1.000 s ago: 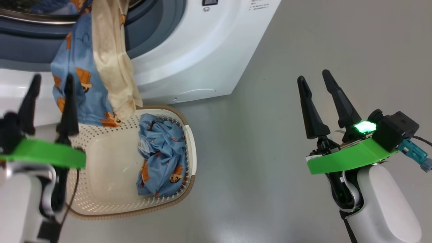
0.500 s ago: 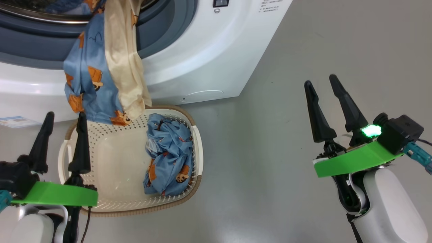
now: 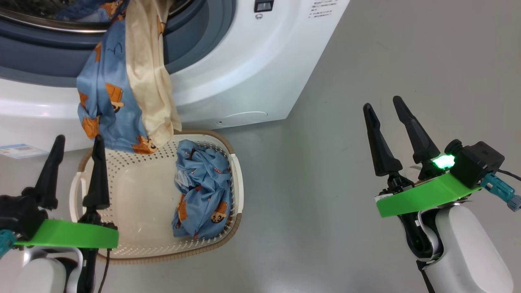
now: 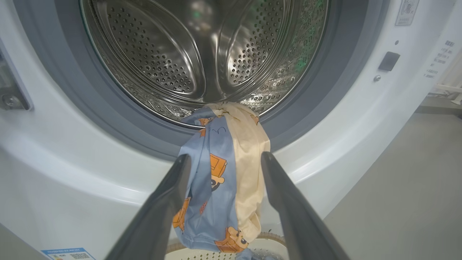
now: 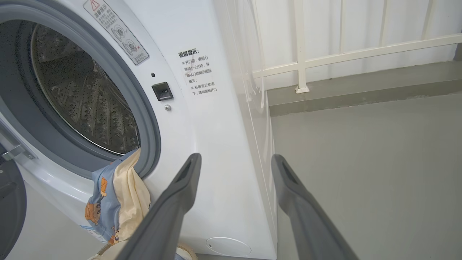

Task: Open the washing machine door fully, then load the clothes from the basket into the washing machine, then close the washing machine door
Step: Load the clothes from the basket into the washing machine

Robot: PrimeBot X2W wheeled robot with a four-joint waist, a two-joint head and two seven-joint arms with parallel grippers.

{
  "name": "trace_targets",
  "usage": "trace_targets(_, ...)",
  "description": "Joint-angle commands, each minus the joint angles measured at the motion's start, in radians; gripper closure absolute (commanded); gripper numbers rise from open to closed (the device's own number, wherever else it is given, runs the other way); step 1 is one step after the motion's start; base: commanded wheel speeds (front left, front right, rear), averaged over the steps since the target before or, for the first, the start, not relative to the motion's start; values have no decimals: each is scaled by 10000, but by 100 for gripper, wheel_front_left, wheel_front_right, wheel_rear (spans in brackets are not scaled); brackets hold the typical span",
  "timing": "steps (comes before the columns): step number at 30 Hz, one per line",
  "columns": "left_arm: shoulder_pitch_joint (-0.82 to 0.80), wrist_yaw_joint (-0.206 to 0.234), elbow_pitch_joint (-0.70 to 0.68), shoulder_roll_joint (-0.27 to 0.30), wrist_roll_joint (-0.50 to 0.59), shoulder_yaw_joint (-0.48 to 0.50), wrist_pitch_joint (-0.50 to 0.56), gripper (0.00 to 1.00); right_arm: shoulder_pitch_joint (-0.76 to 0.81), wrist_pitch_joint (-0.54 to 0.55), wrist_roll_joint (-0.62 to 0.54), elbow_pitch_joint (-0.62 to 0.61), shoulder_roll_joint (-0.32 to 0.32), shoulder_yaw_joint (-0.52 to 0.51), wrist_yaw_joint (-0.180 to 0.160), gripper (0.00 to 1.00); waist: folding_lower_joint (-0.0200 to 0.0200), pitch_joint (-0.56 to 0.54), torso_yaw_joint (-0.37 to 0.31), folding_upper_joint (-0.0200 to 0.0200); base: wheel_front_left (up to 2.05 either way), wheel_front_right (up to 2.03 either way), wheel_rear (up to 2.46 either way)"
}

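Left pincer [image 3: 79, 140] lower; two hanging clothes [image 3: 103, 101].

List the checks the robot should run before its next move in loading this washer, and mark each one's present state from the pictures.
1. Left gripper open and empty: ok.
2. Right gripper open and empty: ok.
3. Last garment fully inside the drum: not ok. The blue and cream garment hangs out over the grey gasket, down towards the basket.
4. Basket emptied: not ok. A crumpled blue printed garment lies at its right end.
5. Washing machine door fully open: cannot tell. A dark edge of it is in the right wrist view, its angle unclear.
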Motion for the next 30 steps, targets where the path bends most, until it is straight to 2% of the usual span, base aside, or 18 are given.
trace_targets(1,68,-3,-132,226,41,334,-35,0,182,-48,59,-196,-36,236,98,0,0,2,-21,0,0,0,0)
trace_targets(9,-526,-383,987,229,-256,72,305,0,133,-48,86,-190,-42,230,98,0,0,110,-80,0,0,0,0)
trace_targets(20,-2775,-1131,4304,299,-398,-675,719,0,-56,-48,92,-277,132,240,98,0,0,557,-501,0,0,0,0)
trace_targets(30,-4720,-1352,6882,300,-383,-1260,759,0,-198,-48,70,-358,284,228,98,0,0,976,-873,0,0,0,0)
